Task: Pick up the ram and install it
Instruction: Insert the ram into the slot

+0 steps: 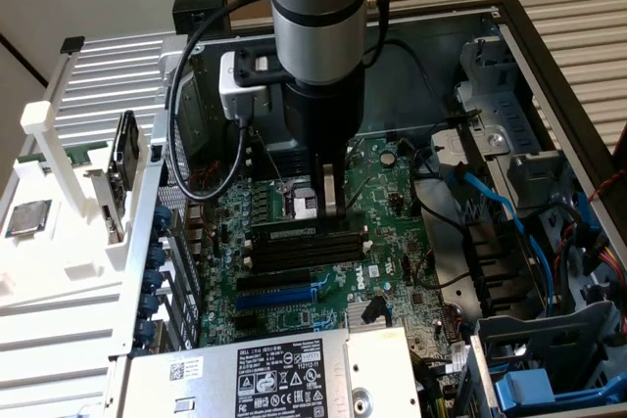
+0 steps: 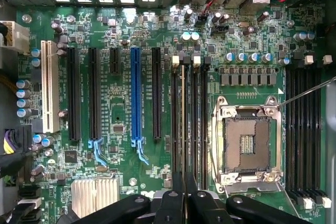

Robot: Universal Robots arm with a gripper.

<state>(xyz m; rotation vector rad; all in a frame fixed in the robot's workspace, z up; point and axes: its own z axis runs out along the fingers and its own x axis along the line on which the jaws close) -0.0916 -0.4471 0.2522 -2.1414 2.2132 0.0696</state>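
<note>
The claw was closed on the ram, holding it edge-on along the memory slots just beside the empty processor socket of the motherboard, inside the open computer case. Whether the ram touched a slot could not be told.

The ram is seen edge-on in the wrist view, a long, thin strip standing upright on its long edge. It runs lengthwise along one of the black memory slots on the green motherboard and is parallel to the neighbouring slots. The pincer is clamped on one end of it, a finger on either face. In the exterior view it is a dark narrow bar directly under the pincer. Whether it is fully seated cannot be told.
</note>
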